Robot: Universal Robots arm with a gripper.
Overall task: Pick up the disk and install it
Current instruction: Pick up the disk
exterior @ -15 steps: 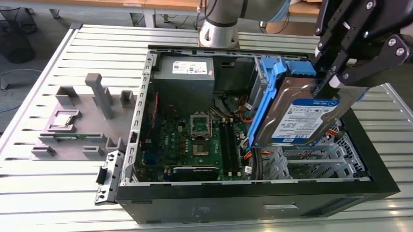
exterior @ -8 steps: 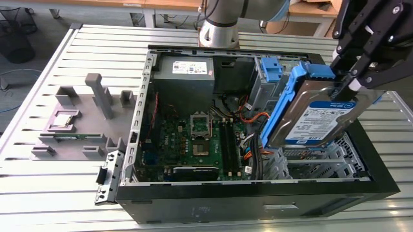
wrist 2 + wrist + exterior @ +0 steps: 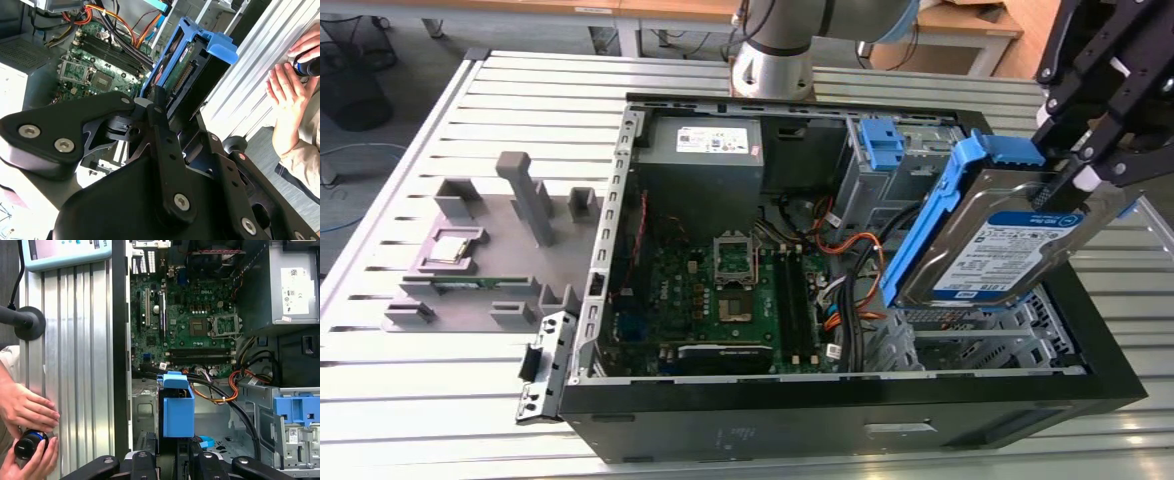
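Clamps the disk (image 3: 1001, 240) in the gripper (image 3: 1062, 192), shut tight on its upper edge, at the exterior view's right. Holds it in the air, tilted, label facing outward, blue rail bracket round the rim, above the right end of the open computer case (image 3: 854, 388) and just over the metal bay there. Touching the bay or clear of it: cannot tell.

In the second wrist view, looks down the black linkage of the gripper (image 3: 172, 107) onto the connector end of the disk (image 3: 187, 65), pinched from both sides. In the first wrist view, meets the disk (image 3: 178, 412) edge-on as a blue block straight ahead of the gripper (image 3: 177, 452), over the bay floor.

Farther out in that same view: the motherboard (image 3: 200, 325) flat in the case, orange and black cables (image 3: 215, 395) between board and bay, the grey power supply (image 3: 295, 285) beyond, a blue latch (image 3: 295, 412) on the drive cage beside the bay.

Added in the exterior view: the slatted tabletop (image 3: 494, 90) under the case, a grey fixture (image 3: 494, 240) at the left, close beside the case, and the arm's base (image 3: 771, 60) at the far side.

Caught in both wrist views, outside the case wall: a person's hands (image 3: 285, 95) (image 3: 27, 412), closed round a small black object (image 3: 29, 446).
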